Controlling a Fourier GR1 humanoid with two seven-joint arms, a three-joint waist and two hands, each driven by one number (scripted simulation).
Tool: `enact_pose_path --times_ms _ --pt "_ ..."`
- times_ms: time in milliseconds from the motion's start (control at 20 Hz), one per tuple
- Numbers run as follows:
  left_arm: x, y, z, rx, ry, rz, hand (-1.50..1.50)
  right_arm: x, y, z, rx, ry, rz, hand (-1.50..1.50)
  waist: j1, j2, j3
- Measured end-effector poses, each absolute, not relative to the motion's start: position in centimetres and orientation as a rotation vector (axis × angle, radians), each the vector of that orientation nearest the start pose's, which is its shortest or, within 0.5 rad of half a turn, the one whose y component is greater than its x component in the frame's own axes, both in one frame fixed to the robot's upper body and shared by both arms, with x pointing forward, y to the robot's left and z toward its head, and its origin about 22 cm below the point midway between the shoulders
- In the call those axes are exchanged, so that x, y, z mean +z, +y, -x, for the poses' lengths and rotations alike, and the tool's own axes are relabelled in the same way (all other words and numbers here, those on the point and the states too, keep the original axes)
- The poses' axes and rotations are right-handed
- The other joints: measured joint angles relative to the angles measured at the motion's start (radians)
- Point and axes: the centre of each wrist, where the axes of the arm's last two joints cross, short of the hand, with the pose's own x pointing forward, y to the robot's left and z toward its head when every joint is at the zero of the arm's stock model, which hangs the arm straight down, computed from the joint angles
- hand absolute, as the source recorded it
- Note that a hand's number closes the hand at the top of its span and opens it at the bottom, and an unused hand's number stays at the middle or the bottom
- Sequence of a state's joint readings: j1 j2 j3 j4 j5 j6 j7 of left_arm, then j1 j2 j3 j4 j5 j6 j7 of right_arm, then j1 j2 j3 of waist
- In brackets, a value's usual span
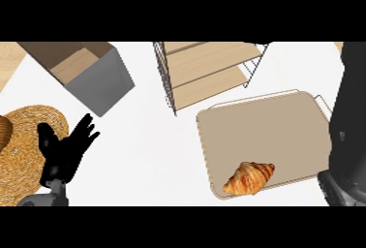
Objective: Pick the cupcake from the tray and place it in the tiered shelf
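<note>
Nothing's really done yet: the pastry (250,178), which looks like a croissant, sits at the tray's (286,121) near-left corner, shelf (208,72) bare, left hand (68,145) open and resting, right hand unseen.

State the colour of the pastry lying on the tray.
Golden brown with darker baked ridges: a croissant on the beige tray, seen in the head view.

We find no text, label, brand, number or sign that can be read. Every surface we see is unmarked.
</note>
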State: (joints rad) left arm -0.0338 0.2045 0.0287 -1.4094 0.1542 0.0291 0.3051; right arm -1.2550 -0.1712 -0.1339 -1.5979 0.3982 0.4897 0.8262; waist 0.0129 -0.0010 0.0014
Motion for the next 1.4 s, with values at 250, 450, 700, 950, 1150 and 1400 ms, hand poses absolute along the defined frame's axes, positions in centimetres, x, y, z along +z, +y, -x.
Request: enact_pose_path --times_ms 250,450,700,950,1150,1400 --pt "-1.8 29.5 -25.1 0.03 -1.154 -0.082 0.0 38.6 -13.2 -35.1 0.84 -1.787 0.532 1.5 0.005 0.003 0.0" --pt "-1.7 29.3 -25.1 0.031 -1.146 -0.08 0.0 37.9 -12.8 -37.0 0.902 -1.771 0.544 1.5 0.005 0.003 0.001" --pt "-1.7 29.0 -25.5 0.03 -1.148 -0.081 0.0 36.1 -12.0 -39.6 0.93 -1.769 0.573 1.5 0.007 0.004 0.001" --pt "-1.8 29.2 -25.6 0.024 -1.155 -0.077 0.0 34.6 -11.6 -42.0 0.921 -1.779 0.596 1.5 0.011 0.006 0.001" --pt "-2.1 29.1 -25.6 0.027 -1.163 -0.082 0.0 33.6 -11.2 -43.4 0.927 -1.782 0.613 1.5 0.014 0.006 0.003" --pt "-1.8 28.9 -25.5 0.024 -1.164 -0.076 0.0 32.5 -11.5 -44.7 0.916 -1.809 0.589 1.5 0.015 0.007 0.002"
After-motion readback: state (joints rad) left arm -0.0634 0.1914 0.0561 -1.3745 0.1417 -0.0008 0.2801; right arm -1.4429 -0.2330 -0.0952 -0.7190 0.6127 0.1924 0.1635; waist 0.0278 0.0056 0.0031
